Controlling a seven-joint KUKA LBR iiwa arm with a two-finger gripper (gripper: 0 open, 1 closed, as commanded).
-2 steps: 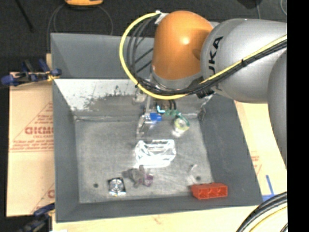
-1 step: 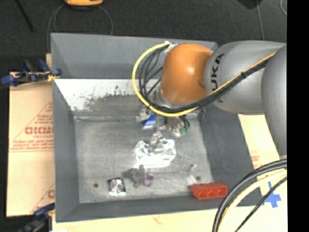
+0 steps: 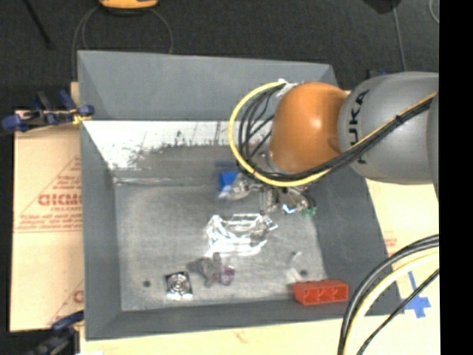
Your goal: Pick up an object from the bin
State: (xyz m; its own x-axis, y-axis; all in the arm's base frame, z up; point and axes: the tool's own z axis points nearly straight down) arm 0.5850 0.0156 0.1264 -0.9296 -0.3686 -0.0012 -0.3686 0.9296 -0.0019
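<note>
The jaws are hanging low in the bin, right of its middle, tucked under the orange wrist cover. The cover and the metal parts below it are masking them, so I cannot tell whether they are standing wide or narrow, or whether anything is sitting between them.

A crumpled clear wrapper is lying nearest them, at the middle of the bin floor. Its upper right edge is reaching up to the metal parts beneath the cover; whether they are touching cannot be told. A small blue piece is lying just to the left of those parts, close to the back wall. A tiny green bit is showing just to their right.

Farther out, a short pale stick is lying toward the front right. A red toy brick is resting against the front wall near the right corner. At the front left, a small silver round thing and a grey and purple piece are lying near each other.

The grey arm is reaching in over the right rim, with looped yellow and black cables hanging beside the cover.
</note>
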